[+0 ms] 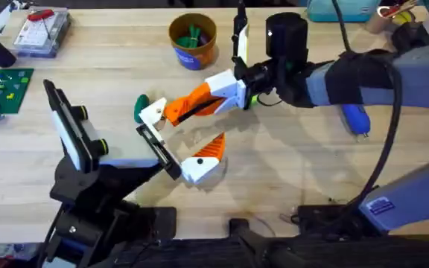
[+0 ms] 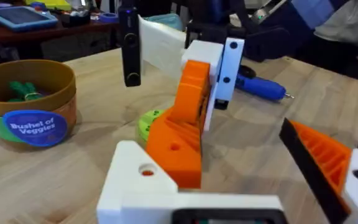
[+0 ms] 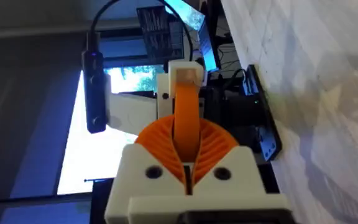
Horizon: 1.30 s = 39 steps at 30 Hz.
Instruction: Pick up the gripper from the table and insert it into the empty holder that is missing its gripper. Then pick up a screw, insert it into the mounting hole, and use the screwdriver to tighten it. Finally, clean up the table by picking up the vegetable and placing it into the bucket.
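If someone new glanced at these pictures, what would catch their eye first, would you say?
Probably the right gripper at mid-table, shut on an orange-and-white finger piece beside the black holder. Next, the "Bushel of Veggies" bucket at the far edge, with green vegetables inside.

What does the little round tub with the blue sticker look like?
The small round orange-brown tub stands upright and open near the far edge of the light wooden table. A blue label on its side reads "Bushel of Veggies", with a green band around the lower part. Green toy vegetables lie inside. Nothing else touches it.
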### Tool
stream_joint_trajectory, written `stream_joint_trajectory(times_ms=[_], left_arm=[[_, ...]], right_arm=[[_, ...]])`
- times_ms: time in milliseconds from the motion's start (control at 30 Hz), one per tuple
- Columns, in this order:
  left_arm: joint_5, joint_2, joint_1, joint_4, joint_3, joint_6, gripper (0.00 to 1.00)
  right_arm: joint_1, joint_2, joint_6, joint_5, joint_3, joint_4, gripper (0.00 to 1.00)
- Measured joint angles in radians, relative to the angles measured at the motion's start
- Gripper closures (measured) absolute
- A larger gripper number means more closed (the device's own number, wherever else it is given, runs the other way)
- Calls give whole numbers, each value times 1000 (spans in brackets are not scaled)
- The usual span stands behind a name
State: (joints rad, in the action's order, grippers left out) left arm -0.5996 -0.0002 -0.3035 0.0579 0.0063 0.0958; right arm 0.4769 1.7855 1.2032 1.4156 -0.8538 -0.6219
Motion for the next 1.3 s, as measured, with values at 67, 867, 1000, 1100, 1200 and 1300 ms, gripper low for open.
stream_joint_trajectory(times_ms=[67, 867, 1000, 1100, 1200, 1300], left_arm=[[-4, 0, 0, 0, 0, -3, 8], [-10, 0, 0, 0, 0, -13, 8], [-10, 0, 0, 0, 0, -14, 8], [-9, 0, 0, 1, 0, -14, 8], [-6, 0, 0, 1, 0, -14, 8], [-7, 0, 0, 1, 0, -14, 8]], right_arm=[[10, 0, -6, 1, 0, 0, 982], [29, 2, -139, 8, -10, 5, 982], [29, 8, -143, 15, -15, 8, 982], [29, 12, -141, 19, -18, 8, 982], [29, 31, -141, 36, -36, 8, 982], [29, 58, -141, 62, -61, 8, 982]])
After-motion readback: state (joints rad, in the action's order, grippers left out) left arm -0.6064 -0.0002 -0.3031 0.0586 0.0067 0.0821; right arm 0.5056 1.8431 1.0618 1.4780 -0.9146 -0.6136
